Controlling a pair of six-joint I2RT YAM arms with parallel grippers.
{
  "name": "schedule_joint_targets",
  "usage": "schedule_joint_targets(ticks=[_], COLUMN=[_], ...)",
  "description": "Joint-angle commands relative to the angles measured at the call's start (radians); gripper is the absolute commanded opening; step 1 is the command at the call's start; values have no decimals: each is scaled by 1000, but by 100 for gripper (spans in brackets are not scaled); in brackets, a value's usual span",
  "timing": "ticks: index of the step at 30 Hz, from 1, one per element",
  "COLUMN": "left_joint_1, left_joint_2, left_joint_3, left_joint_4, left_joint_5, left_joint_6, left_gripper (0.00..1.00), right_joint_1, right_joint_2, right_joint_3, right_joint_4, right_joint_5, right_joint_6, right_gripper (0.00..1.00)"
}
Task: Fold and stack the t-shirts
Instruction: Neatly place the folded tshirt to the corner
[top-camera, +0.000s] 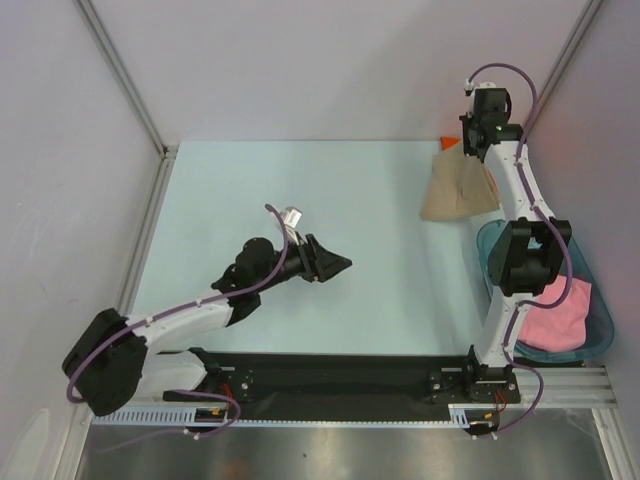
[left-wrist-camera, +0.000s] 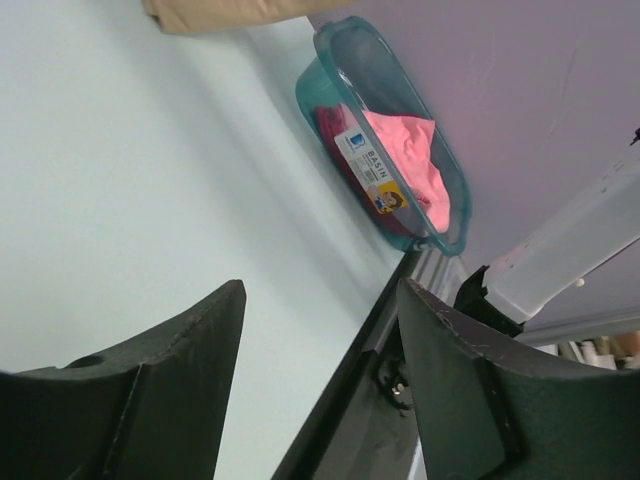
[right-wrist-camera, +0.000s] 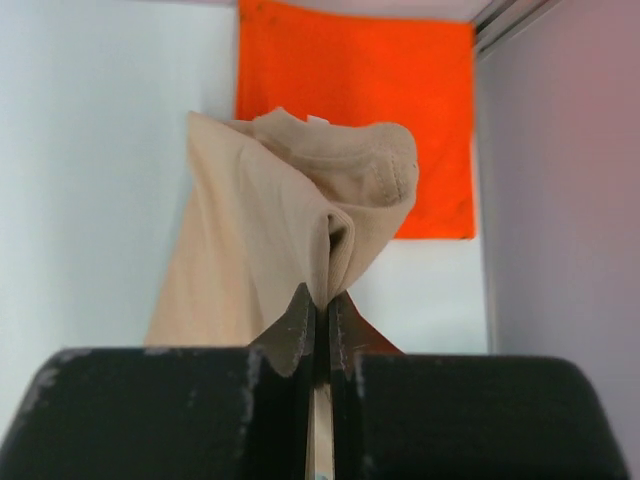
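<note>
Tan t-shirt (right-wrist-camera: 265, 225) pinched by my right gripper (right-wrist-camera: 320, 300), far right, half hiding orange t-shirt (right-wrist-camera: 350, 70); left gripper (left-wrist-camera: 320, 290) gapes empty; pink t-shirt (top-camera: 565, 305) partly hidden in teal tub (left-wrist-camera: 325, 130).

From above, we see only a corner of the orange t-shirt (top-camera: 447, 142); the tan t-shirt (top-camera: 458, 190) hides the rest.

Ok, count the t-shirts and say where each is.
3. Tan t-shirt: pinched in the right gripper, far right. Orange t-shirt: flat in the far right corner. Pink t-shirt: in the teal tub; more could be hidden beneath it.
</note>
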Motion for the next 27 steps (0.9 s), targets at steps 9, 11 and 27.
schedule_joint_targets(ticks=[9, 11, 27], left_joint_1=[49, 50, 96], left_joint_2=[-64, -54, 9], left_joint_3=[23, 21, 29], left_joint_4=[-165, -147, -127], left_joint_5=[41, 59, 111], left_joint_6=[163, 158, 143], left_gripper=[70, 70, 70], right_joint_1=[-2, -1, -1], right_joint_2=[71, 78, 147], right_joint_3=[148, 156, 268], right_joint_4=[21, 39, 158], right_joint_5=[102, 77, 46], right_joint_6=[-251, -280, -328], right_gripper=[0, 0, 0])
